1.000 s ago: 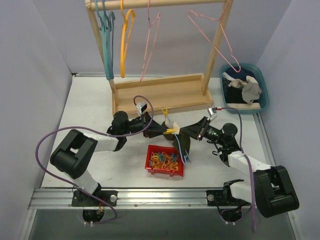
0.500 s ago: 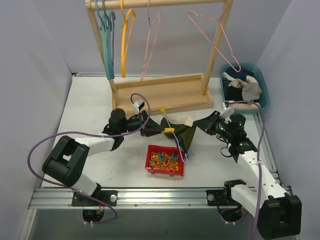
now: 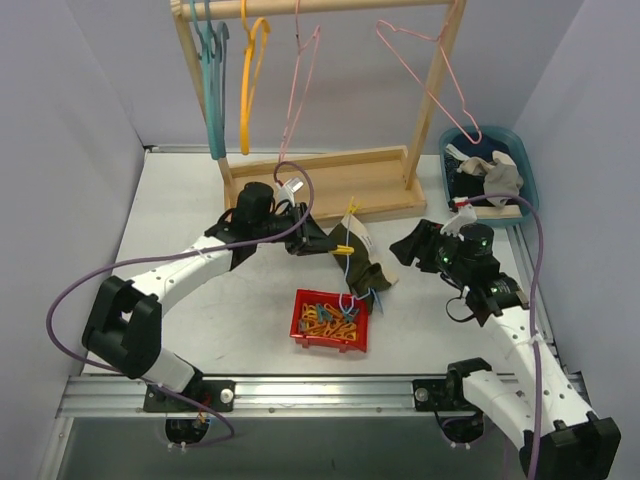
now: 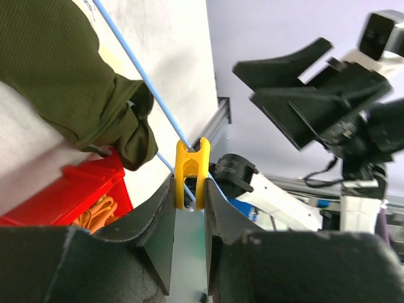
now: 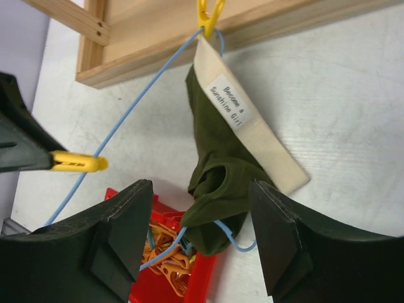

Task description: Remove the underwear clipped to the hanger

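Olive-green cloth brief with pale waistband point(image 5: 218, 148) on thin blue wire hanger point(image 4: 134, 62), beside red plastic bin point(image 3: 300, 326). Left gripper point(image 4: 189, 189) pinches yellow plastic clip point(image 4: 191, 169) on wire. Right gripper point(image 5: 201, 192) spread wide, clear of brief.

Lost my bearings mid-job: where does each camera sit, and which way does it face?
Top external: above and behind the arms, looking down at the table; both arms, bases nearest.
Left wrist: looks along the left hand, shut on a yellow clip, towards the right arm.
Right wrist: looks down past the open right hand at the briefs.
All share the clip, briefs and red bin.
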Motion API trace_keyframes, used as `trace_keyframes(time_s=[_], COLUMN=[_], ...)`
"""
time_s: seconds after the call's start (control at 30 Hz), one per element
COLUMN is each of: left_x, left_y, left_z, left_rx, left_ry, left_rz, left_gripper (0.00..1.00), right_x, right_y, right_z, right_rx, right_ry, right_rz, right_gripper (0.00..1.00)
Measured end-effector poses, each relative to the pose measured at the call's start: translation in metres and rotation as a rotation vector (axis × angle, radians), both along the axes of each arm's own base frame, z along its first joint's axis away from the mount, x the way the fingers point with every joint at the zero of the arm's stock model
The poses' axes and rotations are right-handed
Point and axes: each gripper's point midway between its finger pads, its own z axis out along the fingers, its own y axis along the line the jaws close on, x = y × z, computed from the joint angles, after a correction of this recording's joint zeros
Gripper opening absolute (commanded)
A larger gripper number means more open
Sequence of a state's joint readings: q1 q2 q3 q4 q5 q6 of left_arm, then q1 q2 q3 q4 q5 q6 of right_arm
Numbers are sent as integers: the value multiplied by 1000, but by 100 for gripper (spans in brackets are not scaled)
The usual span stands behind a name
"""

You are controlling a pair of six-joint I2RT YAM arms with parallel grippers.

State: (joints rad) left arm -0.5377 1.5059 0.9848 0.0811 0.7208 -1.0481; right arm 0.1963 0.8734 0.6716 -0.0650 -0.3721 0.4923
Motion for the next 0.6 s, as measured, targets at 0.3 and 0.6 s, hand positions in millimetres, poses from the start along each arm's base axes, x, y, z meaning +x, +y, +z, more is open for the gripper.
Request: trace_keyframes(time_s=[0.3, 0.6], left_x=[4, -9], left_y=[-10, -22], left_z=[-6, -34], left_rx=[130, 185], left_ry=[-44, 17], left_rz=[-53, -94], left_gripper=[3, 3], right_x=[-28, -45], right_y=[40, 79], right_z=[37, 41], right_rx=[34, 166], right_ry=[-112, -46], right_rz=[227, 364], right_gripper=[68, 70])
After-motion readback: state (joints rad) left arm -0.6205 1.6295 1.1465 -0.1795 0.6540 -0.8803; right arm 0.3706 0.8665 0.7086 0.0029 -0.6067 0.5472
